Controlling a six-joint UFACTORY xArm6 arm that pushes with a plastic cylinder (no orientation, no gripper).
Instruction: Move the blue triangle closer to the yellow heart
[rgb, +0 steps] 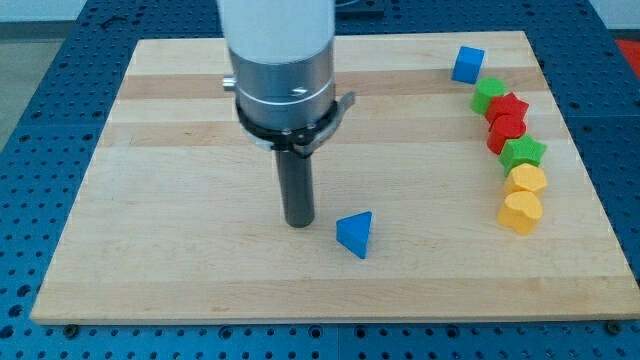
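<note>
The arm carries no gripper and grasps nothing; it ends in a straight dark rod whose lower end, the tip (299, 222), rests on the wooden board (160, 270) slightly toward the view's left of centre. The rod stands upright beneath a silver and white cylindrical housing (280, 70) that enters from the view's top.

Nearest the tip is the blue triangle (355, 234). It lies just to the view's right of the tip and slightly toward the view's bottom. A narrow strip of bare board shows between the two, so they are close but apart.

All other blocks lie well apart from the tip, in a curved column near the board's right edge. From the view's bottom upward the column reads:

1. The yellow heart (520, 212), far to the view's right of the tip and at roughly the same level as it.
2. A second yellow block (527, 180), shape unclear, touching the heart from above.
3. A green star-like block (524, 153).
4. A red block (505, 131).
5. A second red block (510, 107), pressed against the first.
6. A green block (488, 94).
7. A blue cube (467, 64), set slightly apart at the view's top.

The blue triangle is well apart from the yellow heart, with open board between them.
</note>
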